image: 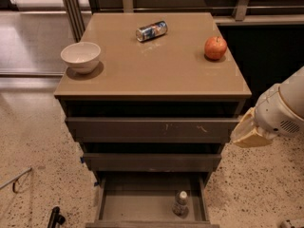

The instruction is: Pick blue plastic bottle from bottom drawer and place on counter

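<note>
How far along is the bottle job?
Done: the bottom drawer stands open. In hand: nothing; the gripper hangs right of the counter. Left: grasp the blue plastic bottle upright in the drawer and set it on the counter.

1. The counter, a glossy tan top, carries three things, all well apart.
2. A white bowl stands upright near its left edge.
3. A blue-and-silver can lies on its side toward the back, about mid-width.
4. A red apple sits near the right edge, toward the back.
5. On the speckled floor at lower left lie a thin loop, perhaps a cable, and a small dark object.
6. The gripper hangs off the counter's right side.
</note>
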Controlling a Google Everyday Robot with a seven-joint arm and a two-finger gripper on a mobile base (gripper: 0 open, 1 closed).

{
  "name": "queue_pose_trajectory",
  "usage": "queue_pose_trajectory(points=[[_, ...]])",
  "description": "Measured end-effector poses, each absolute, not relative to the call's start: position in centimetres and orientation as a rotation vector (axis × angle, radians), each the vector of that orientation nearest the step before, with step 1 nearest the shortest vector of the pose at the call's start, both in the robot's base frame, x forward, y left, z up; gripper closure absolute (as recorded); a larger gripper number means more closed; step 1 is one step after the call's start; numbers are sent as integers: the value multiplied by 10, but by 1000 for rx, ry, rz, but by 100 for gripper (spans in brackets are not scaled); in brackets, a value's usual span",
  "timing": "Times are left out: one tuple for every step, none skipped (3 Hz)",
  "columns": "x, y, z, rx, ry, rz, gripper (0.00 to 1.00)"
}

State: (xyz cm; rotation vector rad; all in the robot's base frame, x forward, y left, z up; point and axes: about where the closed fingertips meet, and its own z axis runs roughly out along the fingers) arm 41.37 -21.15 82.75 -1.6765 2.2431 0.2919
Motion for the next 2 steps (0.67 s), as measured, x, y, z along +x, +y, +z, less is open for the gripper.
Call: queue_pose_trajectory(points=[[415, -215, 796, -1688, 2257, 270, 100], [420, -222, 727, -1678, 2281, 259, 100]])
